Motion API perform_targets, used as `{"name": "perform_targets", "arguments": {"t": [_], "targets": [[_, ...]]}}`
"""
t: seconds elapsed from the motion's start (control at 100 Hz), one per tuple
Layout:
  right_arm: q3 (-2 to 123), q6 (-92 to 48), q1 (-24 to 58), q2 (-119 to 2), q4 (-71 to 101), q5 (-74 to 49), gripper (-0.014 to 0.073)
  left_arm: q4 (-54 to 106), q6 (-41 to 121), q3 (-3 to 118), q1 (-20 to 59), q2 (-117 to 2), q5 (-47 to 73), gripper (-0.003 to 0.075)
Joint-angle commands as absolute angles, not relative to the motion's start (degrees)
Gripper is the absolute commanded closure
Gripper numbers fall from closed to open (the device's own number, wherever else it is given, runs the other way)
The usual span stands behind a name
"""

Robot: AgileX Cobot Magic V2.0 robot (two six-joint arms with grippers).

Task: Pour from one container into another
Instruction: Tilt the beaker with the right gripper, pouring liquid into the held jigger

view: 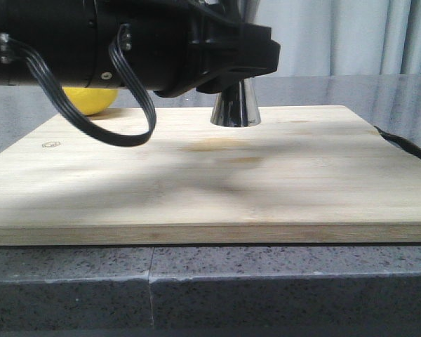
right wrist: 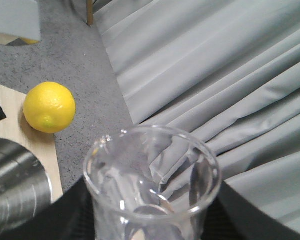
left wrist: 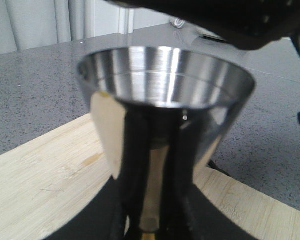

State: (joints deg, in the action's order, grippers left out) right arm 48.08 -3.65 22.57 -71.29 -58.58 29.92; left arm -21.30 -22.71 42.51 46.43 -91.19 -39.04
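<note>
Beaker (right wrist: 152, 185) sits clamped in the right tool, tilted beside the jigger (view: 236, 105) – gripped by the left tool above the board (view: 196, 175) – so pouring seems underway, next calling for aligning lip over cup.

jigger (left wrist: 165, 85): polished mirror-bright steel. beaker (right wrist: 152, 180): clear smooth glass. board (view: 210, 175): pale matt wood. counter (view: 266, 288): speckled grey stone.

Clear beaker (right wrist: 152, 182) up close, rim towards grey curtain (right wrist: 215, 75); lemon (right wrist: 49, 107) at ten o'clock, steel jigger (right wrist: 15, 187) at nine
</note>
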Motion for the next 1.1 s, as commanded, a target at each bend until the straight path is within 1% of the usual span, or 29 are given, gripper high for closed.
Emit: {"name": "perform_targets", "arguments": {"t": [0.0,0.53,1.09], "targets": [[50.28,-5.4,22.62,-69.43,-57.23,32.33,0.036,-20.48,-23.24,44.43,46.62,-88.6,-43.82,0.0739],[50.28,-12.37,22.62,-69.43,-57.23,31.54,0.036,-20.48,-23.24,44.43,46.62,-88.6,-43.82,0.0739],[50.28,-16.51,22.62,-69.43,-57.23,31.64,0.036,-20.48,-23.24,44.43,46.62,-88.6,-43.82,0.0739]]}}
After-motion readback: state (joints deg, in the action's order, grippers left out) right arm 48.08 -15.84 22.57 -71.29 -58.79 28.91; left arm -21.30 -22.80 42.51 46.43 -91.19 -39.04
